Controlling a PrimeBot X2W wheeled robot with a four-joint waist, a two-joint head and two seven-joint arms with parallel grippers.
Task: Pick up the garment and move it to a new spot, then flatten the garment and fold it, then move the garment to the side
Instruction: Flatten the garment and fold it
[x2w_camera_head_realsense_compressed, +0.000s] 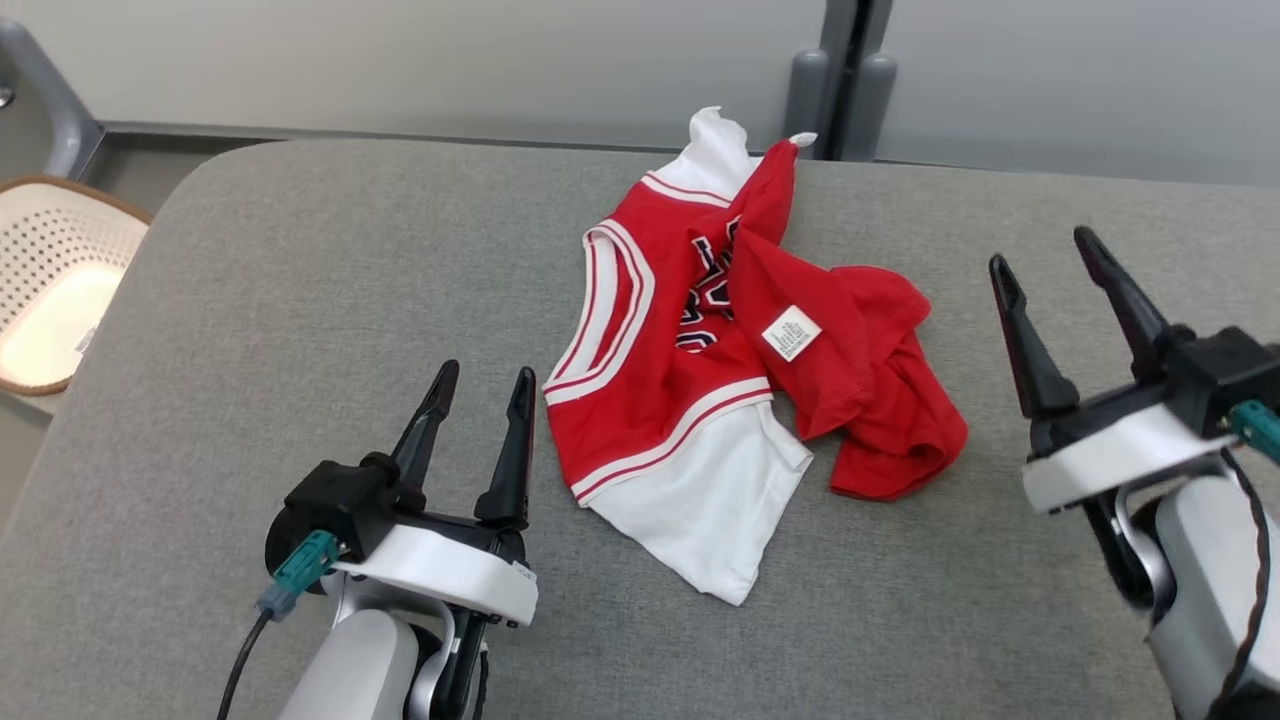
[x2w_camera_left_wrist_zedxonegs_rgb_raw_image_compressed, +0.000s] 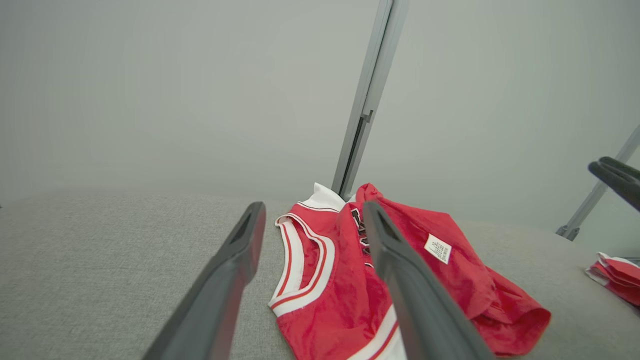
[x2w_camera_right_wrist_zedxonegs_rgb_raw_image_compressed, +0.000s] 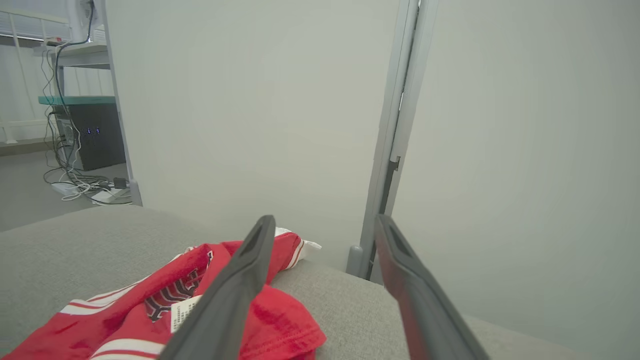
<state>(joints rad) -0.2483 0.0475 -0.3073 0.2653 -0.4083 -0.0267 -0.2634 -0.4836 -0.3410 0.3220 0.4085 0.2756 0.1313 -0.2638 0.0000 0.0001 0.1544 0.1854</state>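
Observation:
The garment (x2w_camera_head_realsense_compressed: 720, 350) is a red sleeveless jersey with white trim and white panels, lying crumpled in the middle of the grey table (x2w_camera_head_realsense_compressed: 300, 300), a white label facing up. My left gripper (x2w_camera_head_realsense_compressed: 482, 390) hovers open at the garment's lower left, a short way from its armhole edge. My right gripper (x2w_camera_head_realsense_compressed: 1045, 262) stands open to the garment's right, apart from the red folds. In the left wrist view the garment (x2w_camera_left_wrist_zedxonegs_rgb_raw_image_compressed: 340, 280) lies just ahead of my open left gripper (x2w_camera_left_wrist_zedxonegs_rgb_raw_image_compressed: 312, 212). In the right wrist view the garment (x2w_camera_right_wrist_zedxonegs_rgb_raw_image_compressed: 150, 310) sits low and left of my open right gripper (x2w_camera_right_wrist_zedxonegs_rgb_raw_image_compressed: 325, 222).
A perforated cream basket (x2w_camera_head_realsense_compressed: 50, 280) stands off the table's left edge. A pale wall with grey posts (x2w_camera_head_realsense_compressed: 840, 90) runs behind the table. In the left wrist view a folded red and white cloth (x2w_camera_left_wrist_zedxonegs_rgb_raw_image_compressed: 617, 277) lies at the far right.

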